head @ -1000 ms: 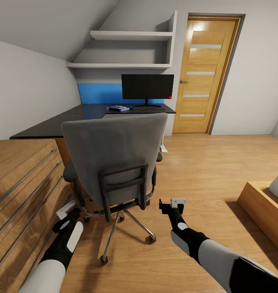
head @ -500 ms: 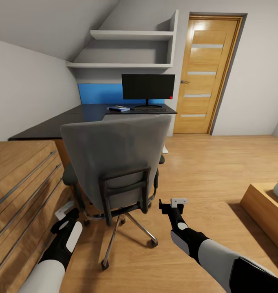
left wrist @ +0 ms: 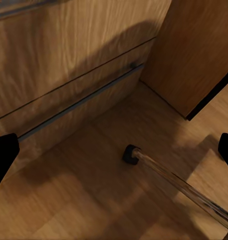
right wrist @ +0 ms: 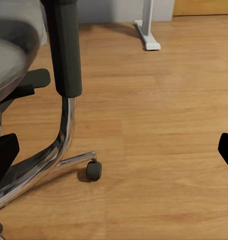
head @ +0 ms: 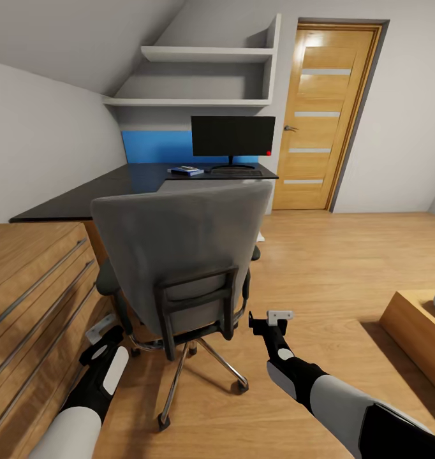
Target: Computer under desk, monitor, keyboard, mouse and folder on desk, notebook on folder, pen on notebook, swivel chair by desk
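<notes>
— Down by the floor, what are the arms doing?

— Both hang low. The left gripper point(head: 100, 331) sits beside the wooden drawer cabinet point(head: 32, 280), its dark fingertips point(left wrist: 4, 155) at opposite edges of the left wrist view, spread wide with nothing between. The right gripper point(head: 268, 319) hovers over bare floor just right of the swivel chair point(head: 179, 255), fingers likewise apart and empty.

— And the chair itself?

— It stands between the arms, its back towards us. Grey padded cloth on the backrest, a black frame behind it, chrome legs ending in small black castors point(right wrist: 93, 171).

— How would it handle?

— I judge it fairly heavy but free-rolling on smooth wood planks, and apt to spin at the seat. The cloth gives; the black frame bar or an armrest is stiff, so that is the better hold. The chrome looks slippery.

— Farther off?

— The black desk point(head: 115, 185) runs along the wall, matte and flat. On it lies the blue folder point(head: 184, 170) with something small on top, then the keyboard point(head: 235, 172) before the monitor point(head: 233, 136). A wooden door point(head: 319, 115) stands beyond.
</notes>
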`<state>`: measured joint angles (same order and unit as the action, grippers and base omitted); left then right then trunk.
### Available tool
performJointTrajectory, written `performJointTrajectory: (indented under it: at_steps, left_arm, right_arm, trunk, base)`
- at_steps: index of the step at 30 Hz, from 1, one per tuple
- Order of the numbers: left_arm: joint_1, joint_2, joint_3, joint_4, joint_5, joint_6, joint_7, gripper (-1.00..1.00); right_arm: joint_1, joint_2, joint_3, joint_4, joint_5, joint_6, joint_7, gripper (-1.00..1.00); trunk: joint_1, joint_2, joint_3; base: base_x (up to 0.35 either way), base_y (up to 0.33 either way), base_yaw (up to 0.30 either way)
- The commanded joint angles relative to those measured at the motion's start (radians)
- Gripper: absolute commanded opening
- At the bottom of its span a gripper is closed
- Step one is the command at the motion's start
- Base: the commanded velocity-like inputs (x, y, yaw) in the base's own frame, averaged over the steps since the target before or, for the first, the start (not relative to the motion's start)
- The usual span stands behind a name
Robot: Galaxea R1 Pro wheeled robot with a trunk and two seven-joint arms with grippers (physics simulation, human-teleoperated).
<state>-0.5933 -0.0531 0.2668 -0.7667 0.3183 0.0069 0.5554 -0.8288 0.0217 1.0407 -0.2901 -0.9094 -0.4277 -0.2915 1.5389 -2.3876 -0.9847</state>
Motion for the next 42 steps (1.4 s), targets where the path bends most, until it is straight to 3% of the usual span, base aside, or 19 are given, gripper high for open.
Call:
performJointTrajectory:
  at_steps: [1, 17, 42]
  left_arm:
    - [0.0, -0.001, 0.001, -0.002, 0.007, 0.001, 0.001, 1.0]
    - [-0.001, -0.001, 0.0, -0.002, 0.007, 0.001, -0.002, 1.0]
    - [0.0, -0.002, -0.005, -0.035, 0.007, 0.002, -0.01, 1.0]
  right_arm:
    - [-0.001, 0.0, 0.009, -0.001, -0.006, -0.003, -0.006, 1.0]
    - [-0.001, -0.002, 0.009, -0.001, -0.006, -0.003, -0.006, 1.0]
    - [-0.001, -0.002, 0.011, -0.001, -0.005, -0.003, -0.006, 1.0]
  trunk:
    - [0.0, 0.0, -0.001]
    - [0.0, 0.0, 0.007]
    - [0.0, 0.0, 0.007]
  base:
    - [0.002, 0.001, -0.033]
    - [0.008, 0.0, -0.085]
    - [0.244, -0.18, 0.0]
